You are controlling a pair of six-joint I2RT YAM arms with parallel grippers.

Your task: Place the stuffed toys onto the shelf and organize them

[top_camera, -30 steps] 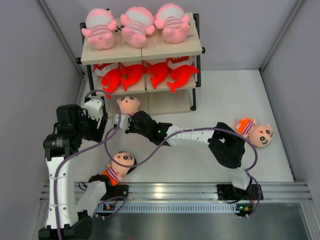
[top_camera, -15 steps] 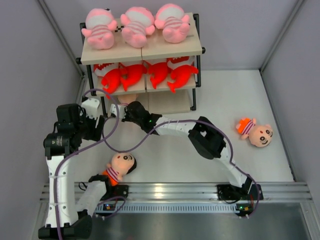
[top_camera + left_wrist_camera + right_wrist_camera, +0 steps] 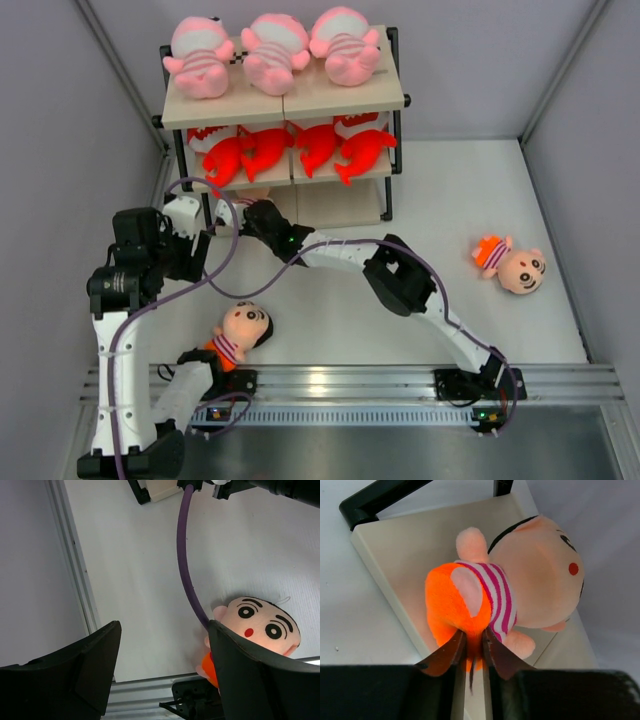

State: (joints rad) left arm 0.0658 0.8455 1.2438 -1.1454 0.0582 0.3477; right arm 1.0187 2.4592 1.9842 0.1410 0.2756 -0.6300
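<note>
Boy dolls (image 3: 240,330), count: three in all. Two lie loose on the table (image 3: 460,190), one is in a grip.
Near boy (image 3: 260,625): flat on the table at near left, face up, with a purple cable (image 3: 185,555) running in right beside his head.
Left end effector (image 3: 164,625): hanging above that near boy, fingers spread wide, nothing between them.
Right-side boy (image 3: 512,265): lying alone at the right of the table, well apart from both arms.
Right end effector (image 3: 470,647): reached out to the far left at the foot of the shelf (image 3: 345,95), fingers clenched on the orange shorts of the third boy (image 3: 520,585).
Third boy, place: over the left end of the beige bottom board, under the middle tier. Whether he rests on the board, I cannot tell.
Sharks (image 3: 315,145), count: four, red-orange, side by side along the middle tier.
Pink babies (image 3: 272,50), count: three, in a row across the top board, farthest of all.
</note>
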